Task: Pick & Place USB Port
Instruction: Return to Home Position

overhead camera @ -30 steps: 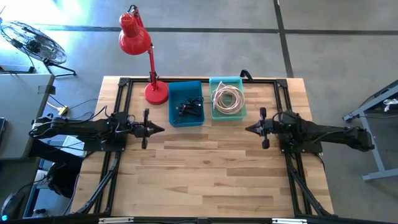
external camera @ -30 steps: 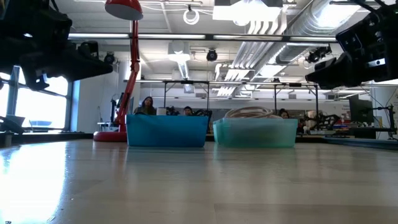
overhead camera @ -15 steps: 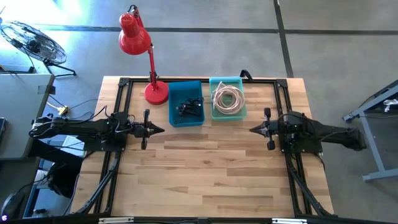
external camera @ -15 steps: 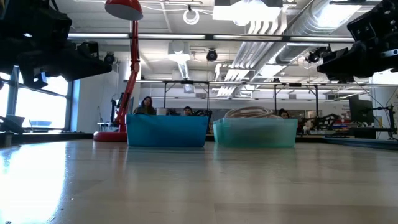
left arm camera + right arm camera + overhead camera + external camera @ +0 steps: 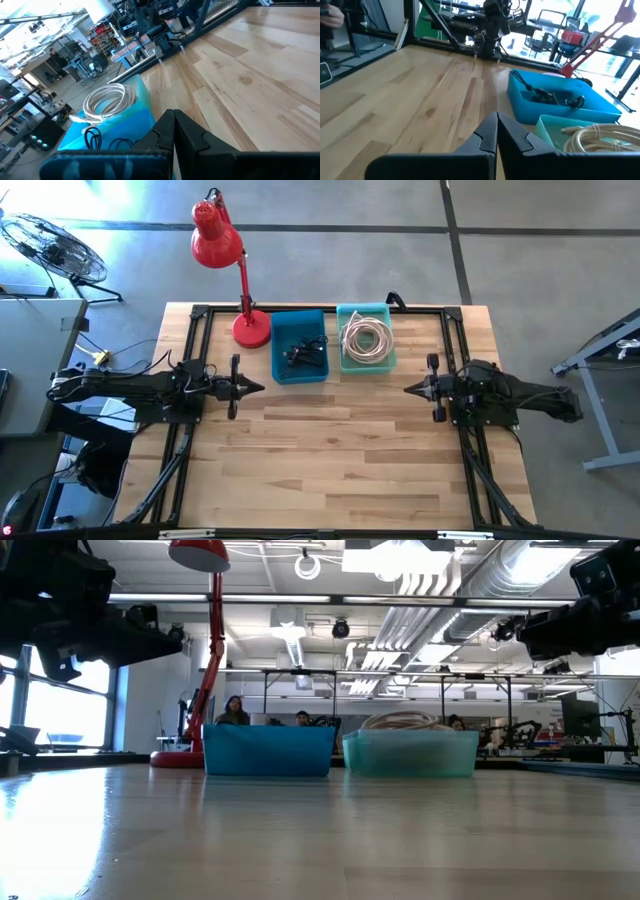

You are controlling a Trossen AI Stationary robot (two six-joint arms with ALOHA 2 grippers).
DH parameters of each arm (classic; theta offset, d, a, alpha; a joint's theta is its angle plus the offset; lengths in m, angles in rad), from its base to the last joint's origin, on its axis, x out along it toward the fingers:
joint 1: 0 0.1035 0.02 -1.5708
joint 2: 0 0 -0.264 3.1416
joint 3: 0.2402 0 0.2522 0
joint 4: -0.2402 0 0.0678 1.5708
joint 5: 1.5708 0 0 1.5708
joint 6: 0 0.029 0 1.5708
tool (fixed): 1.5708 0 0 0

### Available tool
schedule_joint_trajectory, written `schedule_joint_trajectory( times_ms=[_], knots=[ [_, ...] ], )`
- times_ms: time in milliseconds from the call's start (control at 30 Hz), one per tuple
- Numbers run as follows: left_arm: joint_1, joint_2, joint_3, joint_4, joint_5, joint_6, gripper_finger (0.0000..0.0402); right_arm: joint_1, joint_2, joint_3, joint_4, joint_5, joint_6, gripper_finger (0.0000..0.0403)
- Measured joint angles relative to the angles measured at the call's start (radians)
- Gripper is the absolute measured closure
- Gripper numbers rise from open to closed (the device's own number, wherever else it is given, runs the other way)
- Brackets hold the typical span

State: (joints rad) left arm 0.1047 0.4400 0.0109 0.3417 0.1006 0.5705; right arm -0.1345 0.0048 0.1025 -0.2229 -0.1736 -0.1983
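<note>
I am looking at a pale wooden table (image 5: 330,460) with a dark frame around it, standing on a grey concrete floor. Beyond the blue bin (image 5: 299,345), the level camera shows an open workshop with ducts along the ceiling and a person (image 5: 236,710) seated far behind the bin.

The blue bin stands at the table's back edge, its long side running front to back. The red lamp (image 5: 218,238) has its base just beside the bin on the left arm's side. The green bin (image 5: 366,338) touches the blue bin on the other side.

The black cable (image 5: 303,355) lies inside the blue bin as a loose tangle. I cannot tell which way its plug points, and it has no clear long axis. The white cable (image 5: 367,338) lies in the green bin, wound into a flat ring.

The left gripper (image 5: 256,388) hangs over the table in front of the blue bin toward the lamp side, fingers pressed together on nothing. The right gripper (image 5: 410,389) hangs well past the green bin from the blue bin, fingers likewise together and empty. The two tips point at each other.
</note>
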Motion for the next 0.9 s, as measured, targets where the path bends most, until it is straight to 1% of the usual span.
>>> schedule_joint_trajectory(
  times_ms=[67, 233, 333, 533, 767, 900],
  knots=[
    [0.0, 0.0, 0.0, 0.0, 0.0, 0.0, 0.0401, 0.0, 0.0, -0.008, 0.033, -0.004, 0.003, 0.0403],
    [0.0, 0.0, 0.0, 0.0, -0.002, 0.0, 0.0402, 0.0, 0.0, -0.057, 0.201, -0.073, 0.037, 0.0403],
    [0.0, 0.0, 0.0, 0.0, -0.002, 0.0, 0.0401, 0.0, 0.0, -0.09, 0.276, -0.052, 0.041, 0.0403],
    [0.0, 0.0, 0.0, -0.001, 0.001, 0.0, 0.0401, 0.0, 0.004, -0.093, 0.285, -0.018, 0.036, 0.0403],
    [0.0, 0.0, 0.0, -0.002, 0.002, 0.0, 0.0402, 0.0, 0.004, -0.093, 0.27, 0.074, 0.034, 0.0403],
    [0.0, 0.0, 0.0, -0.002, -0.004, -0.006, 0.0401, 0.0, 0.004, -0.093, 0.267, 0.083, 0.04, 0.0403]
  ],
)
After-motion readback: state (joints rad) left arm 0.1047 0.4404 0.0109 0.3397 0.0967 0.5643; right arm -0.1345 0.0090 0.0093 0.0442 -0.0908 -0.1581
